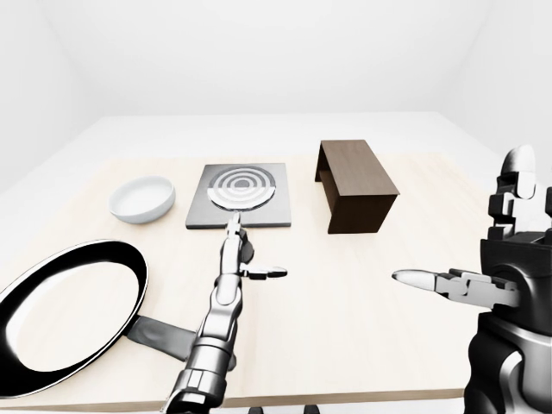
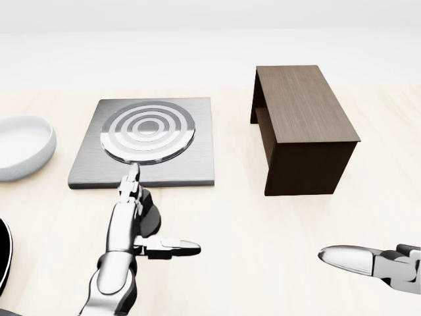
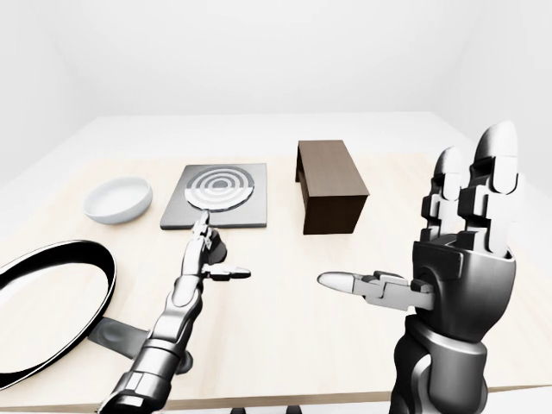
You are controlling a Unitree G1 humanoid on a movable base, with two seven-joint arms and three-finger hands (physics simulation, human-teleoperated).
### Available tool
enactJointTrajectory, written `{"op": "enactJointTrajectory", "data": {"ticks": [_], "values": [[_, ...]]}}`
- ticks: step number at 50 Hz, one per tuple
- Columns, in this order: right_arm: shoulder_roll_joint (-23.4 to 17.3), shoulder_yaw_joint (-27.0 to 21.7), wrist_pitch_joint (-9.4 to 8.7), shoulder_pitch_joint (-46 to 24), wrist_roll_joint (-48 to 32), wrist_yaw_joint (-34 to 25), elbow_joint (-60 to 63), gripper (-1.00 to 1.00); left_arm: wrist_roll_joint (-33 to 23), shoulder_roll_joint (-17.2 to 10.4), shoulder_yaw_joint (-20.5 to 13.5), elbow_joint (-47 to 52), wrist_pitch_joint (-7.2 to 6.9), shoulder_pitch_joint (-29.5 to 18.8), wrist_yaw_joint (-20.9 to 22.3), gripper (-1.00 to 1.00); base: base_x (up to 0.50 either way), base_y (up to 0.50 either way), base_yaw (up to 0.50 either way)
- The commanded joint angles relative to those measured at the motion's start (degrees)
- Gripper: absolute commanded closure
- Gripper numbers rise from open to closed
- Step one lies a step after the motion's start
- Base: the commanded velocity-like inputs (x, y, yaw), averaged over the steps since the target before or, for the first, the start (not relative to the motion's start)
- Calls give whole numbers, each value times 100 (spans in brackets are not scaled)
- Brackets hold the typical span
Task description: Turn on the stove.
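The stove (image 2: 191, 155) is a flat grey square plate with a ringed round burner (image 2: 148, 130) on the light wooden table. A dark knob shows at its near edge, partly behind my left hand. My left hand (image 2: 141, 210) is open, its long fingers (image 2: 131, 179) stretched to the stove's near edge below the burner, thumb out to the right. Whether a fingertip touches the plate I cannot tell. My right hand (image 3: 457, 233) is open and empty, raised at the right, well away from the stove.
A dark wooden box-shaped stand (image 2: 302, 125) is right of the stove. A white bowl (image 1: 142, 198) is left of it. A large black frying pan (image 1: 69, 315) lies at the lower left, its handle (image 1: 159, 336) passing under my left forearm.
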State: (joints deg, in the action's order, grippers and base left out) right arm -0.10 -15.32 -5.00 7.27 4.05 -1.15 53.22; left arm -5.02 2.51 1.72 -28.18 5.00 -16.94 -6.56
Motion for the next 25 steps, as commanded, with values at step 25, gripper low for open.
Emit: {"op": "enactJointTrajectory", "data": {"ticks": [25], "values": [[48, 163, 0, 15, -4, -58, -283, -100, 905, -484, -648, -2122, 0, -974, -1430, -100, 0, 0, 0]]}}
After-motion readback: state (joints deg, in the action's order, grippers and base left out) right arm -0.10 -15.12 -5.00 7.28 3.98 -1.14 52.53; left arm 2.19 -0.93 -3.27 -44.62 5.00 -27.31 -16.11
